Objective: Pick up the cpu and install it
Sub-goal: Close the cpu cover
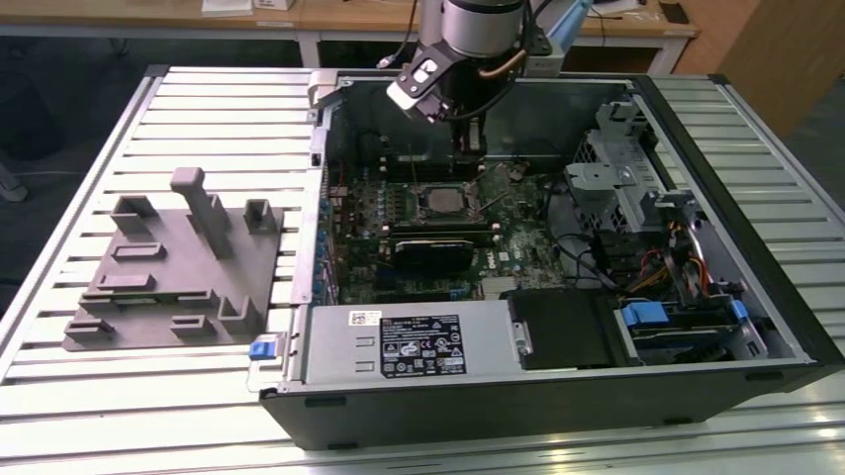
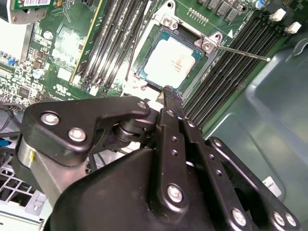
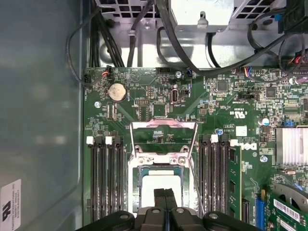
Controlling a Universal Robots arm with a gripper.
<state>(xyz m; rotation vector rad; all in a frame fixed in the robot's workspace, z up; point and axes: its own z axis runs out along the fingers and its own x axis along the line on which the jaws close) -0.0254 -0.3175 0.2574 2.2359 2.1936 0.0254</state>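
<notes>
Hanging over the open computer case, the gripper had its two black fingers pressed together with nothing between them; in both wrist views the tips met along a thin seam. The cpu lay flat in the motherboard socket, silvery top facing up, near the middle of the green motherboard, and was not in the gripper's hold. In the second wrist view the cpu sat just beyond the fingertips, and whether the tips touched it could not be told. In the first wrist view its pale top showed on either side of the fingers, between two banks of memory slots. The silver load plate seemed to stand swung open at the socket's far end, and a thin lever stuck out beside the socket. The case rested on a slatted metal table, toward the exterior view's right edge, and a grey fixture block sat near the exterior view's left edge, well apart from the gripper.
</notes>
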